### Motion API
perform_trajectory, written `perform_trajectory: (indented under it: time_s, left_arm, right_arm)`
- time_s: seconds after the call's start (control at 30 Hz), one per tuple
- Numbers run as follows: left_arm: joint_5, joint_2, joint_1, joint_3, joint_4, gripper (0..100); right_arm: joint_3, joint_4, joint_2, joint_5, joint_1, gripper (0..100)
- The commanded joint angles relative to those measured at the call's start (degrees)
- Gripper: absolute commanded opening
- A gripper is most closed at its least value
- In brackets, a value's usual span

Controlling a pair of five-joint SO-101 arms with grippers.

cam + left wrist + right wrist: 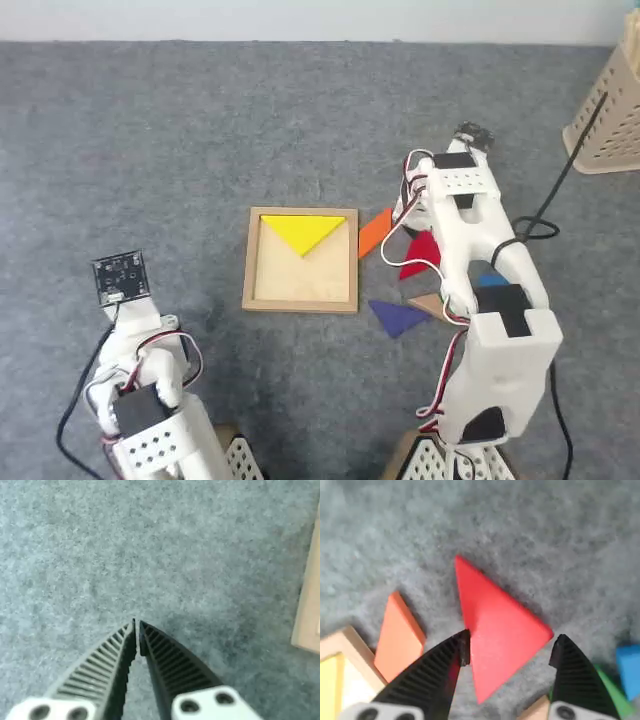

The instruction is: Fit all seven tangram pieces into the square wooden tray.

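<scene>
The square wooden tray [251,262] lies mid-table with a yellow triangle [301,232] in its far half. Right of it lie an orange piece [375,232], a red triangle [421,255], a purple triangle [397,317], a tan piece [428,303] and a blue piece [490,280]. My right gripper [512,650] hangs open just above the red triangle [500,630], one finger on each side of it. The orange piece [399,637], a blue piece [629,667] and a green piece [611,690] lie around it. My left gripper [136,626] is shut over bare carpet, left of the tray edge [307,615].
Grey carpet covers the table. A beige slatted basket [612,120] stands at the far right with a black cable [560,180] running past it. The right arm [470,230] stretches over the loose pieces; the left arm [140,385] sits at the near left.
</scene>
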Motion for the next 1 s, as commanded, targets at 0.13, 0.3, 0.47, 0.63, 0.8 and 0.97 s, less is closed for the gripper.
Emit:
perform_trajectory:
  time_s: [0.13,0.3,0.47,0.63,0.8,0.97]
  left_arm:
    - [0.53,-0.18,0.09,-0.48,0.18,1]
    - [0.53,-0.18,0.09,-0.48,0.18,1]
    - [0.53,-0.18,0.09,-0.48,0.18,1]
    - [0.53,-0.18,0.09,-0.48,0.18,1]
    - [0.53,-0.18,0.09,-0.48,0.18,1]
    - [0.53,-0.18,0.09,-0.48,0.18,1]
  right_arm:
    - [-2.99,-2.15,-1.8,-1.67,-2.07,27.3]
    - [-3.08,-0.57,-1.89,2.9,-2.24,32.9]
    - [-3.08,-0.13,-1.8,3.25,-1.8,36.6]
    - [-4.48,0.22,-1.01,7.21,-0.84,36.8]
    - [-6.24,0.22,2.51,7.56,-1.01,36.8]
    - [-7.91,2.77,4.62,7.65,-1.36,36.6]
